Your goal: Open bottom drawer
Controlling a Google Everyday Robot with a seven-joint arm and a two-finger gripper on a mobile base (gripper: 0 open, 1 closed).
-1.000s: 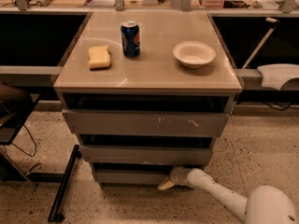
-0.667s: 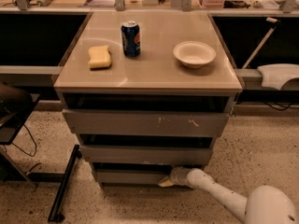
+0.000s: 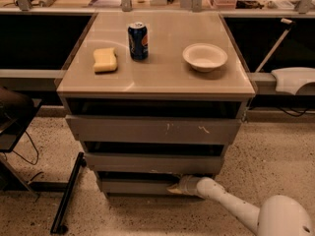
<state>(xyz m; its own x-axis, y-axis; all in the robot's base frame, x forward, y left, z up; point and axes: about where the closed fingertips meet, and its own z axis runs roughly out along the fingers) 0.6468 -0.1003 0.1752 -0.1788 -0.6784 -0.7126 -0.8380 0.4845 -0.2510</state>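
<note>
The bottom drawer [image 3: 133,186] is the lowest and narrowest of three grey fronts in the cabinet, plain and without a handle. It looks closed or nearly closed, with a dark gap above its top edge. My gripper [image 3: 173,187] is at the upper right part of this drawer front, touching its top edge. The white arm [image 3: 231,205] comes in from the lower right. Above are the mid-sized front [image 3: 152,163] and the widest front with white scratch marks [image 3: 152,130].
On the cabinet top [image 3: 157,77] are a yellow sponge [image 3: 105,59], a blue soda can [image 3: 138,41] and a white bowl [image 3: 204,56]. A black bar [image 3: 66,195] leans on the speckled floor at left. A white object [image 3: 293,79] lies on the right ledge.
</note>
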